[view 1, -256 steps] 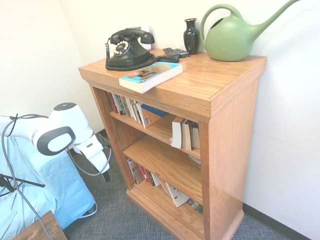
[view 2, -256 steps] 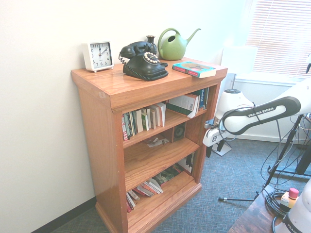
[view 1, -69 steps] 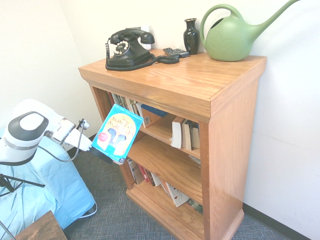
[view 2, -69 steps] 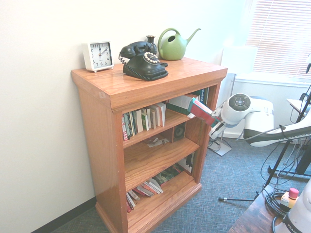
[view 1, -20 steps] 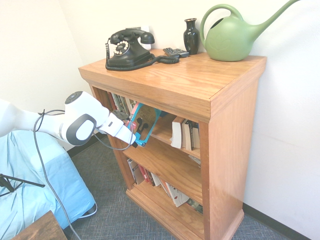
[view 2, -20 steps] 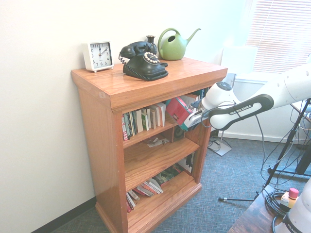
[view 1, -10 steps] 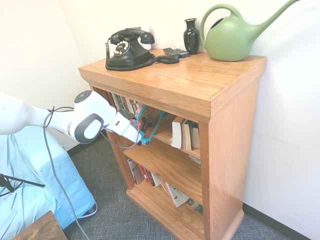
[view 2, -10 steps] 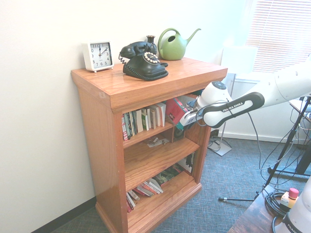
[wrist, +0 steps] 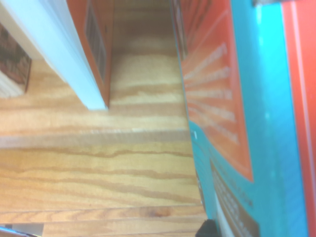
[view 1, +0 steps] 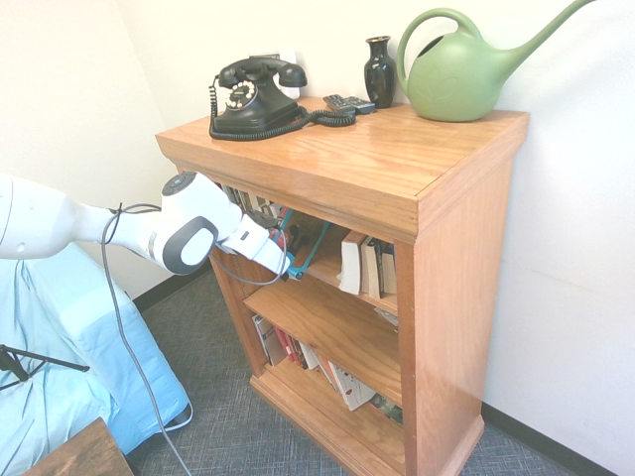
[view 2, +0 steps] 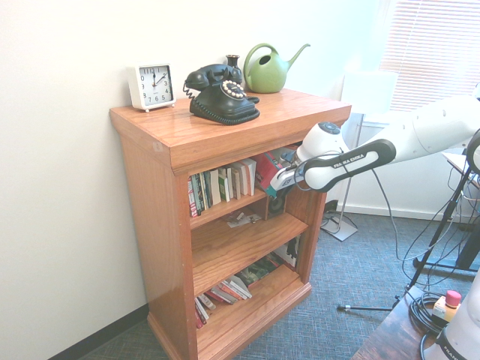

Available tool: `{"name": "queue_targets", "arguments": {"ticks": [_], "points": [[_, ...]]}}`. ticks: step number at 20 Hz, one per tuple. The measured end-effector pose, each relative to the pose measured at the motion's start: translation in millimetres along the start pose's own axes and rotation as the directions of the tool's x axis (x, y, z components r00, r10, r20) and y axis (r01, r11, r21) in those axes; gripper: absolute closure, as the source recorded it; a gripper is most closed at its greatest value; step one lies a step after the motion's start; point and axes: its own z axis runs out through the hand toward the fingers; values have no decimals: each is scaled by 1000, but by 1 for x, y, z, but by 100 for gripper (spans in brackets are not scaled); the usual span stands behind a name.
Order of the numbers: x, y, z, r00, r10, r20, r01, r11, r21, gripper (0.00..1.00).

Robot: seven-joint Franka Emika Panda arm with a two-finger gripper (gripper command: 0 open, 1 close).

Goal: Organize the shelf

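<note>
The shelf (view 1: 417, 164) (view 2: 217, 139) is an orange-brown oak bookcase with three open tiers. My gripper (view 1: 289, 262) (view 2: 279, 180) is shut on a book with a teal edge (view 1: 309, 248) and a red back cover (view 2: 265, 171). It holds the book upright at the mouth of the top tier, partly inside, in the gap between two groups of books. In the wrist view the book's teal and orange cover (wrist: 232, 118) stands close over the tier's wooden board (wrist: 118, 153), beside a neighbouring book (wrist: 79, 59).
On the top stand a black telephone (view 1: 253, 94), a dark vase (view 1: 379, 69), a green watering can (view 1: 456, 71), a remote (view 1: 347, 102) and a white clock (view 2: 152, 85). Books fill part of the top tier (view 2: 221, 184) (view 1: 367, 266) and lean in the bottom one (view 1: 337, 382).
The book, which lay on the shelf top at first, is in my grip. Over the last second the arm has pushed it further into the top tier.
</note>
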Motion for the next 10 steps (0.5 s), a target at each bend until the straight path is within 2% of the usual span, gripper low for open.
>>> {"name": "queue_targets", "arguments": {"ticks": [10], "points": [[9,-22,-12,999,-34,-34,35,999,23,0]]}}
